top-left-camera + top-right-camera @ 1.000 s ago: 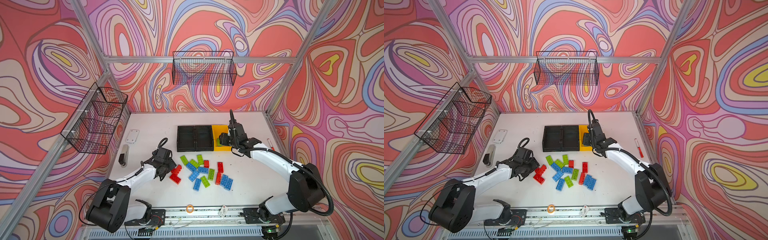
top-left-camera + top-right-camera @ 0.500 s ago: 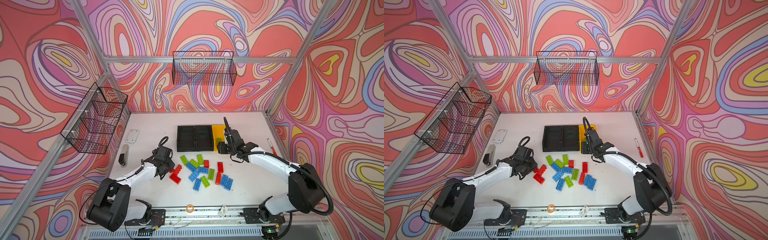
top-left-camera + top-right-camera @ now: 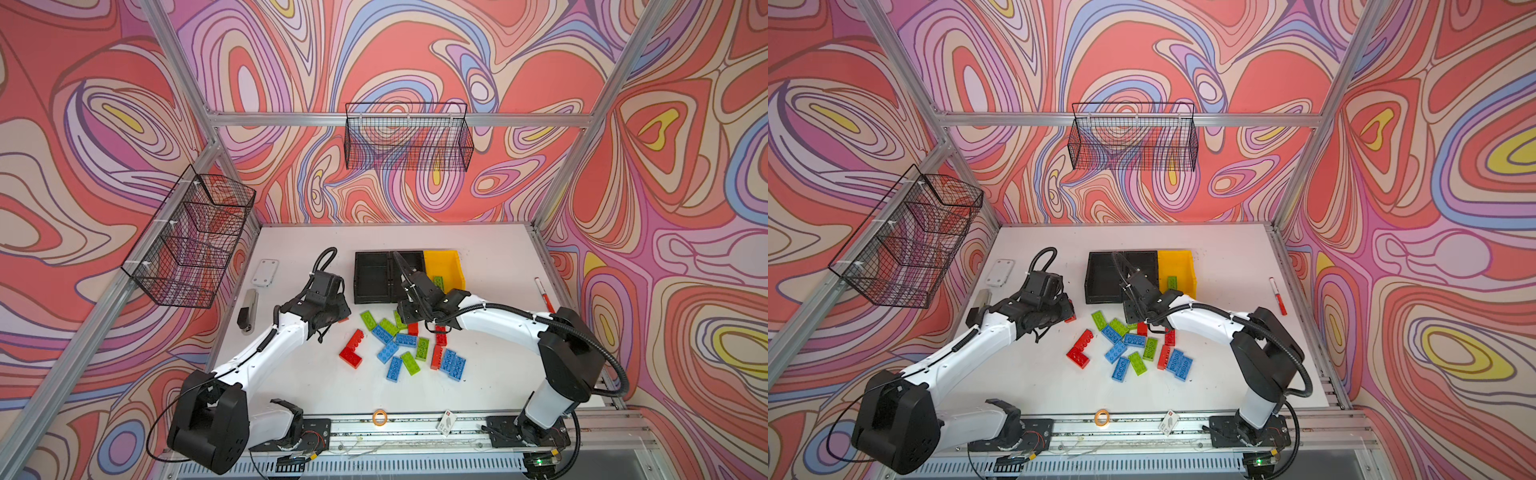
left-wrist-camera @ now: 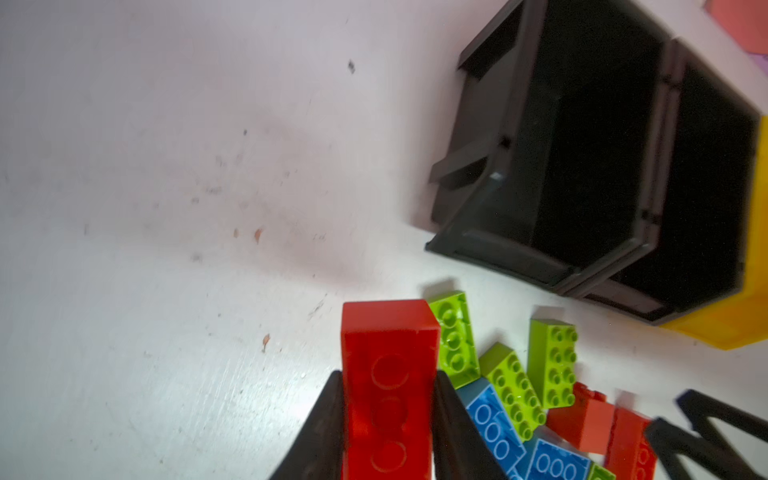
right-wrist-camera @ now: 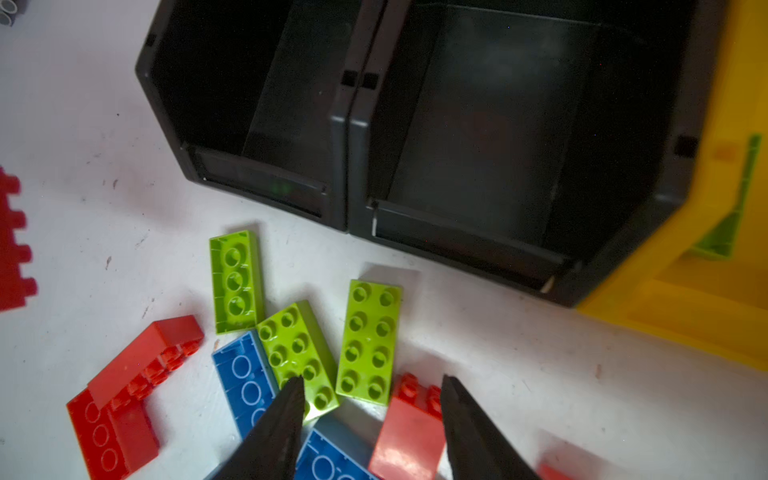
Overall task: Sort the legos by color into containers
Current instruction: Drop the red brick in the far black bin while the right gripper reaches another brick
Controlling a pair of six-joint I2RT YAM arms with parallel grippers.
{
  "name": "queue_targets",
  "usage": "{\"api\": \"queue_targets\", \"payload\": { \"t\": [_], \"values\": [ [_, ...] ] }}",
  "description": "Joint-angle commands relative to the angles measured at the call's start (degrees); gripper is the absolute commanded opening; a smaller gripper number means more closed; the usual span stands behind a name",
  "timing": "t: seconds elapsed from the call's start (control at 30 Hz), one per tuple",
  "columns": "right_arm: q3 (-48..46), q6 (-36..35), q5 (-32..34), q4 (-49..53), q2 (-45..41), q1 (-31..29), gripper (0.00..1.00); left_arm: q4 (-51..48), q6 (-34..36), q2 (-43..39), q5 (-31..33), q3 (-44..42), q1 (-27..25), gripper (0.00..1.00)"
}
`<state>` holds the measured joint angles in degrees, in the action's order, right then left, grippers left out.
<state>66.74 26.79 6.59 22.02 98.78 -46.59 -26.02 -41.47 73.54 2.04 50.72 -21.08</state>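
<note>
Left tool (image 4: 388, 376) newly around glossy red brick (image 4: 390, 332)

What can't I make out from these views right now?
- Left gripper: hidden under the left arm in both top views; only a tip of the held red brick shows.
- Right gripper: hidden under the right arm there; contact with the brick pile unclear.
- Middle black bin: front covered by that arm.
- Yellow bin: cut by right wrist view's edge; only a sliver of its green brick shows.

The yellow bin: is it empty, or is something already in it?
Not empty: one green lego lies inside the yellow bin, seen in both top views and the right wrist view.
</note>
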Motion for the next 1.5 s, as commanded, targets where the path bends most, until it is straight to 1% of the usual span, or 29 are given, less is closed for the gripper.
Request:
{"api": "queue_targets", "payload": {
  "t": [0.0, 0.17, 0.23, 0.37, 0.5, 0.73, 0.8, 0.87, 0.93, 1.03, 1.1, 1.17, 1.27, 1.33, 1.47],
  "values": [
    [1.0, 2.8, 0.6, 0.8, 1.6, -1.6, 0.57, -3.1, 7.2, 3.8, 0.6, 7.7, -0.4, 0.3],
    [-2.0, 7.4, -0.7, -3.5, 0.5, -2.6, 0.64, -2.8, 11.4, 14.6, -0.7, 20.1, -0.4, 0.3],
    [-3.6, 9.0, 0.5, -3.7, -1.3, -2.9, 0.64, -3.0, 12.5, 19.4, -2.3, 24.5, -0.6, 0.3],
    [-7.7, 10.7, 3.4, -2.7, -6.9, -3.0, 0.65, -4.0, 14.0, 27.4, -2.4, 31.7, -1.5, 0.3],
    [-10.0, 11.5, 5.5, -0.2, -10.1, -2.9, 0.65, -5.0, 15.6, 33.0, -2.3, 36.5, -2.3, 0.33],
    [-13.6, 14.2, 7.2, -0.4, -13.5, -2.9, 0.65, -6.1, 17.2, 40.2, -0.3, 41.7, -3.0, 0.39],
    [-13.9, 14.3, 7.5, -0.2, -13.9, -3.0, 0.65, -6.4, 17.2, 41.6, 0.1, 42.7, -3.1, 0.42],
    [-13.9, 14.2, 7.7, 0.2, -14.2, -2.8, 0.65, -6.4, 17.3, 42.7, 0.7, 43.5, -3.1, 0.49],
    [-13.7, 14.1, 8.0, 0.6, -14.3, -2.9, 0.65, -6.5, 17.4, 43.4, 1.5, 43.9, -3.1, 0.59],
    [-13.5, 13.9, 8.4, 1.0, -14.3, -2.9, 0.65, -7.3, 17.5, 43.2, 2.5, 44.6, -3.1, 0.64],
    [-13.2, 13.3, 8.5, 1.2, -13.7, -2.9, 0.65, -7.5, 17.5, 41.6, 3.3, 44.5, -3.0, 0.65],
    [-12.1, 12.5, 8.4, 2.0, -12.1, -2.9, 0.65, -7.0, 18.0, 38.6, 4.1, 43.5, -3.1, 0.67],
    [-8.8, 10.1, 7.7, 3.1, -8.6, -2.9, 0.65, -5.2, 20.7, 32.9, 5.3, 40.2, -3.1, 0.7],
    [-6.1, 8.9, 8.1, 4.3, -6.3, -3.0, 0.66, -5.0, 22.4, 28.4, 7.5, 37.4, -3.1, 0.71],
    [-4.1, 7.4, 8.3, 3.2, -3.9, -3.0, 0.67, -5.0, 23.7, 19.3, 11.3, 30.8, -3.0, 0.73]
  ]
}}
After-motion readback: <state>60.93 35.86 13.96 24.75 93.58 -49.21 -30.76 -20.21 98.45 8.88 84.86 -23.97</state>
